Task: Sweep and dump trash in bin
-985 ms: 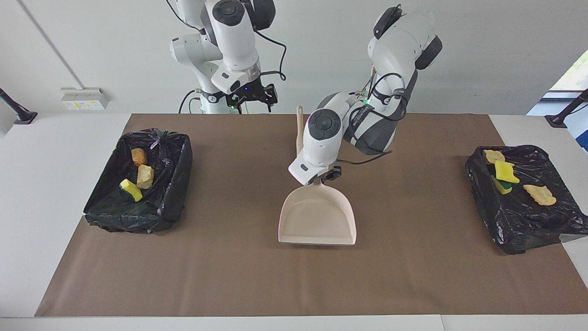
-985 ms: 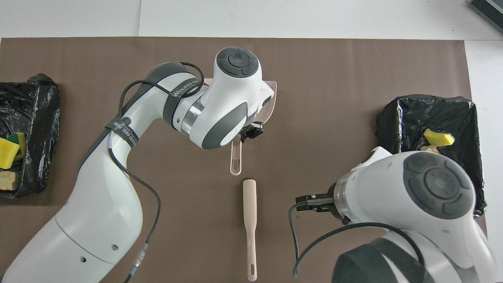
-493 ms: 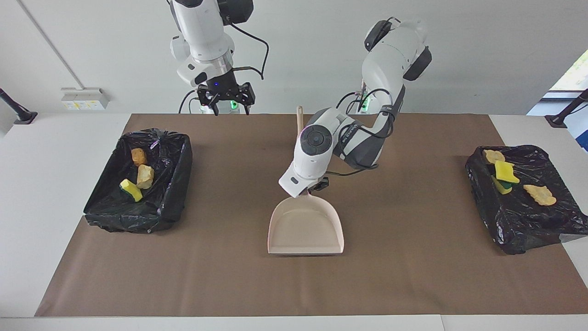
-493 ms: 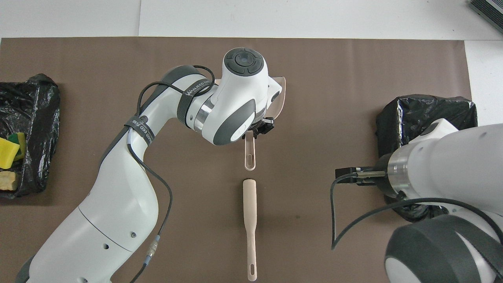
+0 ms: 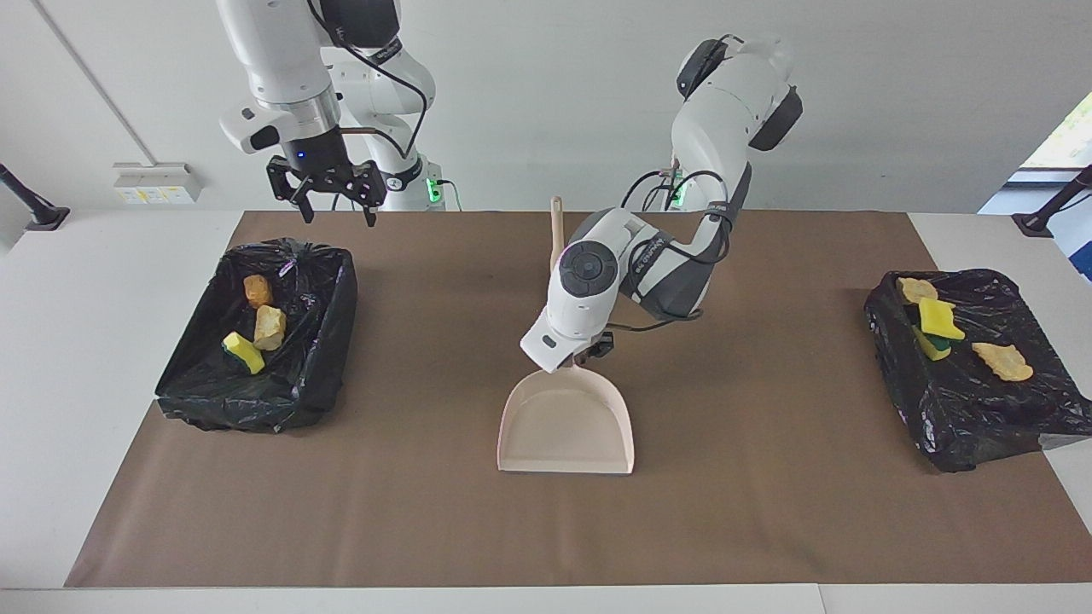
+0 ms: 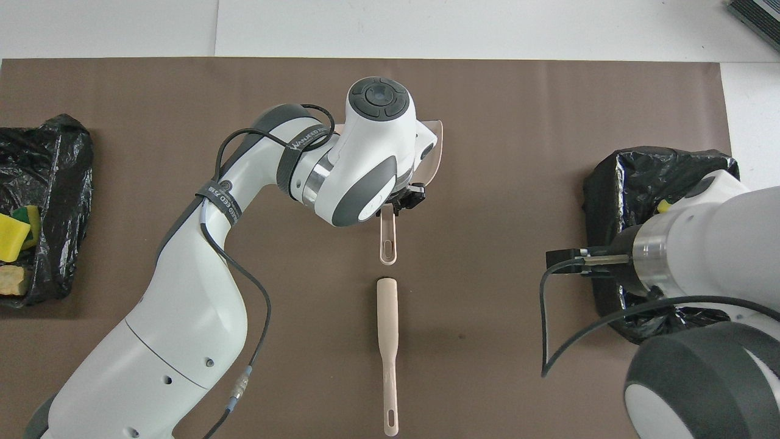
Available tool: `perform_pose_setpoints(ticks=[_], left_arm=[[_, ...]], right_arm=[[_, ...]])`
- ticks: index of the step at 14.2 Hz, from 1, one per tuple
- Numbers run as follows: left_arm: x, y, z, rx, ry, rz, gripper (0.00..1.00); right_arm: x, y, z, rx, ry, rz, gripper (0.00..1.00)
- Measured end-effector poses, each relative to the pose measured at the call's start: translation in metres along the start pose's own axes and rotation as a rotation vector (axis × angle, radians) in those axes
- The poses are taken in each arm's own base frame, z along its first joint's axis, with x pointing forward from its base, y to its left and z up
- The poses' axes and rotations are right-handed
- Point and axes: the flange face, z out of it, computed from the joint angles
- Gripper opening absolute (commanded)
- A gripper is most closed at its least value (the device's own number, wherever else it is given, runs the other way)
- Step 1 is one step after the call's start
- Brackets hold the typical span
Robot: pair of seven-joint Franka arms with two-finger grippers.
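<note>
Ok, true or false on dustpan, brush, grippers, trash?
The pale pink plastic dustpan is empty: true.
The beige brush lies in it: false; it lies on the brown paper, nearer to the robots.
The right gripper hangs open, empty: true.
The left gripper is over a black-lined bin: false; it is at the dustpan's handle.
Yellow sponge and tan scraps litter the paper: false; those visible are in the two bins.

Printed text on the left arm's straps.
</note>
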Motion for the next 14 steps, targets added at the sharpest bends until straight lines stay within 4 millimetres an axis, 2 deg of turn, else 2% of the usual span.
perform_pose_setpoints(ticks=[2, 3, 5, 6, 8, 12, 14], left_arm=[[-0.004, -0.017, -0.012, 0.037, 0.021, 0.016, 1.0], [-0.01, -0.031, -0.03, 0.062, 0.044, 0.035, 1.0], [-0.034, -0.067, -0.071, 0.119, 0.086, 0.039, 1.0], [-0.05, -0.091, -0.09, 0.148, 0.105, 0.023, 1.0], [-0.074, -0.139, -0.115, 0.177, 0.126, 0.001, 1.0], [-0.101, -0.241, -0.161, 0.115, 0.134, 0.018, 1.0], [-0.112, -0.291, -0.189, 0.075, 0.143, 0.046, 1.0]], right_arm=[[0.009, 0.032, 0.004, 0.006, -0.007, -0.019, 1.0], [0.011, 0.042, 0.006, 0.008, -0.011, -0.012, 1.0], [0.011, 0.049, 0.008, 0.009, -0.015, -0.002, 1.0], [0.011, 0.05, 0.008, 0.009, -0.014, 0.0, 1.0], [0.011, 0.054, 0.002, 0.01, -0.014, 0.008, 1.0], [-0.003, 0.058, -0.057, 0.009, -0.063, 0.014, 1.0], [-0.005, 0.058, -0.067, 0.01, -0.065, 0.014, 1.0]])
